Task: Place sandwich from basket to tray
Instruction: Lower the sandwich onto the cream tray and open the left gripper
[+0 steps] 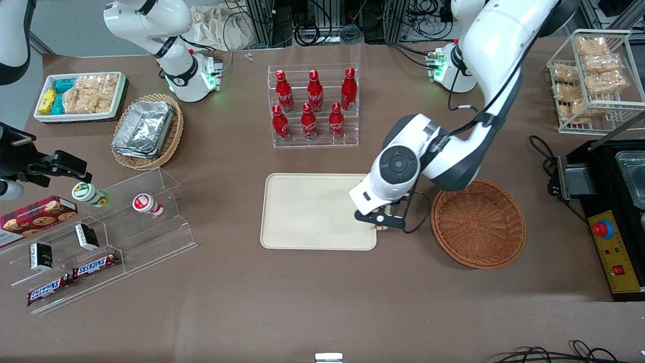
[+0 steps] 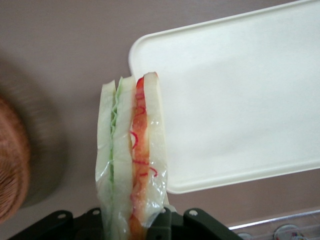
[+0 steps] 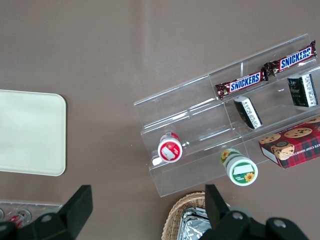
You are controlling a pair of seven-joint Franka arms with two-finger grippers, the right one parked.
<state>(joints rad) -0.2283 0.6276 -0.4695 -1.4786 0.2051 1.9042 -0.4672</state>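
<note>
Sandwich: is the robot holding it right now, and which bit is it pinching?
Yes. The gripper, over the tray's corner nearest the basket, is shut on the sandwich, jaws pinching one narrow end.

"SNICKERS" on candy bars [image 3: 240,83]

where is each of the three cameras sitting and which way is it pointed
Front view: high above the table, looking down at both arms; the left arm's gripper hangs over the tray edge nearest the empty basket.
Left wrist view: on the working arm, looking down past its fingers, shut on the sandwich, at the tray corner.
Right wrist view: on the parked arm, looking down at the clear display stand; its own fingers show.
Shared: all three show the tray; front and right wrist views show the Snickers bars.
</note>
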